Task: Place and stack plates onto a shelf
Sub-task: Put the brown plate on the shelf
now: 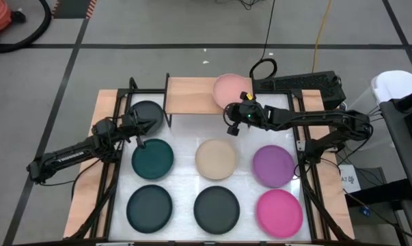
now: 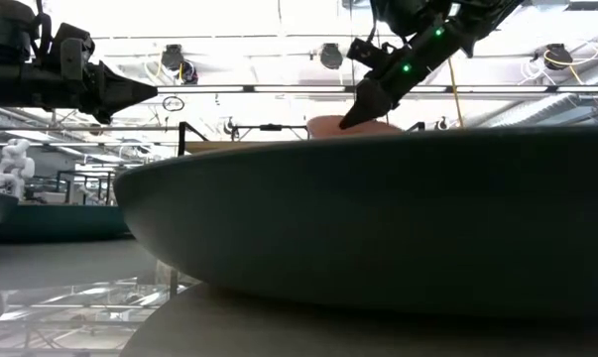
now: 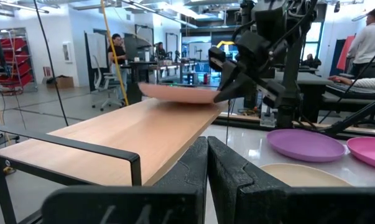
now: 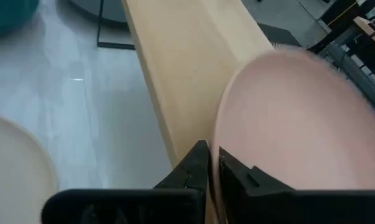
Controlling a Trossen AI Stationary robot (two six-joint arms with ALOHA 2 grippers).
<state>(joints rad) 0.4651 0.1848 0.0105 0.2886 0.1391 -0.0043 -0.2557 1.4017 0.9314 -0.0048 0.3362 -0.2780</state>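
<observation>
1. High view, upper centre: the shelf (image 1: pixel 192 96), a light-wood board on thin black legs, stands at the far edge of the white worktop (image 1: pixel 185 160).
2. The pale pink plate (image 1: pixel 231 90) lies on the right end of the shelf, slightly tilted in the left wrist view, its near rim clamped between the narrow jaws of the right gripper (image 1: pixel 231 117), just below the plate in the frame.
3. Right wrist view: the pink plate's rim sits between the two dark fingers (image 4: pixel 193 165), with the shelf board to the left of it.
4. Left of the shelf, at upper left of the worktop, a dark grey plate (image 1: pixel 148 115) lies partly under the left gripper (image 1: pixel 139 130); its jaws are closed together and hold nothing, as the left wrist view shows.
5. Middle row, left to right: teal plate (image 1: pixel 152 158), beige plate (image 1: pixel 216 158), purple plate (image 1: pixel 272 165).
6. Bottom row, left to right: a second dark grey plate (image 1: pixel 149 208), a third dark grey plate (image 1: pixel 217 208), magenta plate (image 1: pixel 279 212).
</observation>
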